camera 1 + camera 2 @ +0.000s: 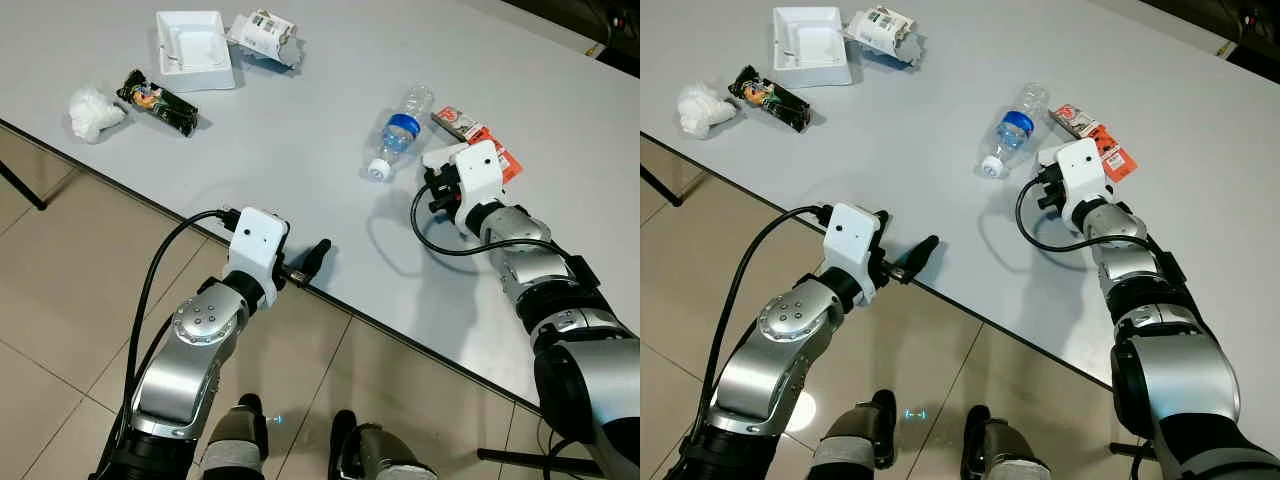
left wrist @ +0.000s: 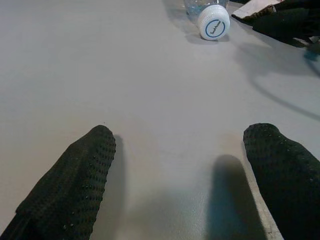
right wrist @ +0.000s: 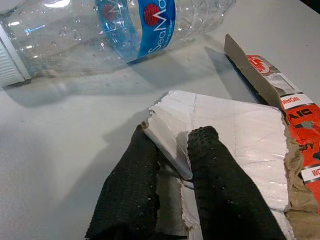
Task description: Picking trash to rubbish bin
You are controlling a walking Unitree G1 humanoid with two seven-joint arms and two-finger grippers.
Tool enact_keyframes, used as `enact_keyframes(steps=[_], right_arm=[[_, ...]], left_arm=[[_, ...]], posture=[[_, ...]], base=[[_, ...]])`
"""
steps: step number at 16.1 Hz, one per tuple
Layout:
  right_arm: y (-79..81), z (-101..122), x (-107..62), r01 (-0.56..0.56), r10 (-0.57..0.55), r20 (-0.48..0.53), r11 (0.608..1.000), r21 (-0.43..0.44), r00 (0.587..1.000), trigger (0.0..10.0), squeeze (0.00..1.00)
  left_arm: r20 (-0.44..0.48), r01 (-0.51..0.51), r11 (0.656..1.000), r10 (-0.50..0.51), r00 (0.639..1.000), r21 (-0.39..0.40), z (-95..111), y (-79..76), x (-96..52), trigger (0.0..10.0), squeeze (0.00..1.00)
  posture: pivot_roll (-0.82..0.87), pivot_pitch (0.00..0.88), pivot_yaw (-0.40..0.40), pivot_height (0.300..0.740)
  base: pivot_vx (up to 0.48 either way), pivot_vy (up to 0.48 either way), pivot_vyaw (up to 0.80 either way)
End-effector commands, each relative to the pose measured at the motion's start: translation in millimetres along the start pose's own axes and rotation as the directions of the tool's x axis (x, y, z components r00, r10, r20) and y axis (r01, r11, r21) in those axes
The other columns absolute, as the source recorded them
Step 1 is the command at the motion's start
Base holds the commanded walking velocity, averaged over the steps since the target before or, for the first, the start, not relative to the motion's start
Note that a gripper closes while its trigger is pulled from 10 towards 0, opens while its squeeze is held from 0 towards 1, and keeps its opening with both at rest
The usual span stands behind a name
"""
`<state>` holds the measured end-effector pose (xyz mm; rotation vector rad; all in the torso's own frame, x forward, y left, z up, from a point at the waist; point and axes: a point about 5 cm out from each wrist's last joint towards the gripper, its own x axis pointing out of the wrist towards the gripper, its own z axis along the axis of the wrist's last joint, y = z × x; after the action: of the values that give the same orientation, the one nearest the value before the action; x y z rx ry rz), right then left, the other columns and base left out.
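My right gripper point(image 3: 172, 145) rests on the grey table point(image 1: 300, 160), shut on the torn edge of a white piece of card point(image 3: 235, 135). This card lies against a red and orange carton point(image 1: 468, 128). Just to the left of it, a clear plastic bottle point(image 1: 398, 132) with a blue label lies on its side, its white cap point(image 2: 214, 22) toward the table's front. My left gripper point(image 1: 308, 264) rests at the table's front edge, open, with nothing between its fingers point(image 2: 75, 185).
At the far left of the table lie a white crumpled tissue point(image 1: 93, 112), a black snack wrapper point(image 1: 158, 100), a white square tray point(image 1: 195, 48) and a crushed carton point(image 1: 262, 35). Tiled floor point(image 1: 60, 300) lies below the table edge.
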<state>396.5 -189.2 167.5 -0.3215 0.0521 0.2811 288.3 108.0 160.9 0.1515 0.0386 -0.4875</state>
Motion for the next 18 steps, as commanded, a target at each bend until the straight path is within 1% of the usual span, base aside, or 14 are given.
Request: enact_keyframes(steps=[1, 5, 8, 9, 11, 12, 14, 16, 17, 18], right_arm=[[3.3, -45, -15.0, -0.007, 0.012, -0.188, 1.000, 0.031, 0.982, 0.0, 0.00], [0.6, -41, -14.6, 0.010, -0.006, -0.162, 1.000, 0.021, 0.987, 0.0, 0.00], [-10.1, -22, -12.8, 0.066, -0.066, -0.036, 0.998, -0.008, 0.997, 0.0, 0.00], [-14.4, -15, -13.2, 0.087, -0.086, 0.015, 0.996, -0.017, 0.996, 0.0, 0.00], [-18.8, -6, -14.4, 0.110, -0.109, 0.081, 0.994, -0.016, 0.991, 0.0, 0.00], [-19.3, -2, -15.0, 0.115, -0.112, 0.113, 0.993, -0.024, 0.987, 0.0, 0.00], [-21.7, 10, -19.4, 0.141, -0.123, 0.205, 0.987, -0.075, 0.971, 0.0, 0.00], [-24.3, 19, -30.8, 0.182, -0.150, 0.291, 0.979, -0.088, 0.945, 0.0, 0.00], [-24.6, 20, -33.1, 0.190, -0.156, 0.303, 0.978, -0.087, 0.940, 0.0, 0.00], [-24.9, 24, -39.9, 0.211, -0.174, 0.336, 0.975, -0.075, 0.925, 0.0, 0.00]], left_arm=[[-0.112, 0.012, 0.999, -0.017, 0.994, -0.039, -23, -5.1, -1.8, 10.0, 0.00], [-0.109, 0.011, 0.999, -0.016, 0.994, -0.039, -23, -4.8, -0.5, 10.0, 0.00], [-0.096, 0.004, 0.999, -0.008, 0.995, -0.040, -21, -4.6, 2.2, 10.0, 0.00], [-0.092, 0.003, 0.999, -0.007, 0.996, -0.040, -21, -4.6, 3.8, 10.0, 0.00], [-0.083, 0.006, 0.999, -0.009, 0.997, -0.040, -20, -5.0, 6.3, 10.0, 0.00], [-0.078, 0.008, 0.999, -0.012, 0.997, -0.041, -19, -5.2, 8.2, 10.0, 0.00], [-0.059, 0.022, 0.999, -0.024, 0.998, -0.033, -16, -5.8, 13.6, 10.0, 0.00], [-0.030, 0.032, 0.999, -0.033, 0.999, -0.021, -12, -6.4, 20.7, 10.0, 0.00], [-0.023, 0.034, 0.999, -0.035, 0.999, -0.019, -11, -6.6, 22.4, 10.0, 0.00], [0.005, 0.039, 0.999, -0.039, 0.999, -0.003, -6, -7.1, 25.6, 10.0, 0.00]], posture=[[0.40, 0.329, -0.141, 0.740], [0.40, 0.324, -0.143, 0.740], [0.39, 0.309, -0.149, 0.740], [0.38, 0.303, -0.149, 0.740], [0.37, 0.293, -0.147, 0.740], [0.36, 0.284, -0.141, 0.740], [0.34, 0.265, -0.131, 0.740], [0.32, 0.241, -0.122, 0.740], [0.32, 0.234, -0.120, 0.740], [0.31, 0.227, -0.118, 0.740]], base=[[0.000, 0.000, 0.00], [0.000, 0.000, 0.00], [0.000, 0.000, 0.00], [0.000, 0.000, 0.00], [0.000, 0.000, 0.00], [0.000, 0.000, 0.00], [0.000, 0.000, 0.00], [0.000, 0.000, 0.00], [0.000, 0.000, 0.00], [0.000, 0.000, 0.00]])
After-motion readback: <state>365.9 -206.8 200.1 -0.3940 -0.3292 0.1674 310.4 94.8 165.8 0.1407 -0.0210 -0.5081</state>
